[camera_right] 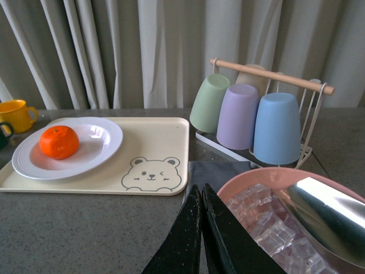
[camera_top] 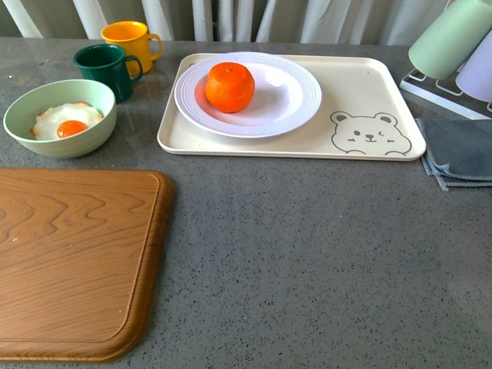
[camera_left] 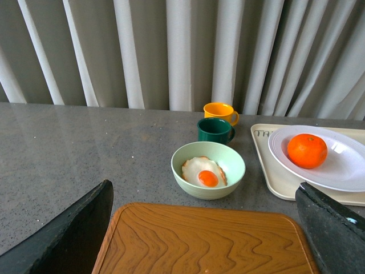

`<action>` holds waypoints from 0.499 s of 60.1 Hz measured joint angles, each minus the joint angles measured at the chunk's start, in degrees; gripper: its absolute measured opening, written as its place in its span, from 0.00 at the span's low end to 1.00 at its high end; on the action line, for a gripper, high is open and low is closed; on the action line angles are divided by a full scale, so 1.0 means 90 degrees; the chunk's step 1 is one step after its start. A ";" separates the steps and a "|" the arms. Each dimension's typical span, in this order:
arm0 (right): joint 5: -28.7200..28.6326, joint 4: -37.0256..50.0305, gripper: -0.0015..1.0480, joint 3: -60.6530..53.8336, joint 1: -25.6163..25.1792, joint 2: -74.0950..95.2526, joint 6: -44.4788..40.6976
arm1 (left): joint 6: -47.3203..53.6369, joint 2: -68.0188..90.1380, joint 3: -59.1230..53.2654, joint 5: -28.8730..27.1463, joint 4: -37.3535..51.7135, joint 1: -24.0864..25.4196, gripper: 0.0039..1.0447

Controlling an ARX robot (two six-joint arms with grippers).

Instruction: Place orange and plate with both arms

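The orange lies inside the white ridged plate, left of its middle. The plate rests on the left half of a cream bear tray at the back of the table. Both also show in the left wrist view, orange on plate, and in the right wrist view, orange on plate. Neither arm shows in the front view. My left gripper is open, hovering over the wooden board with nothing between its fingers. My right gripper is shut and empty, well to the right of the tray.
A wooden cutting board fills the front left. A pale green bowl with a fried egg, a green mug and a yellow mug stand back left. A grey cloth, a cup rack and a pink ice bowl sit right.
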 joint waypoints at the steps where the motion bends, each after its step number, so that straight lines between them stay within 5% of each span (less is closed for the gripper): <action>1: 0.0000 0.0000 0.02 0.0000 0.0000 0.0000 0.0000 | 0.0002 0.0000 0.0000 -0.0002 0.0000 0.0000 0.92; 30: 0.0000 0.0000 0.76 0.0000 0.0000 0.0000 -0.0005 | 0.0002 0.0000 0.0000 0.0000 0.0000 0.0000 0.92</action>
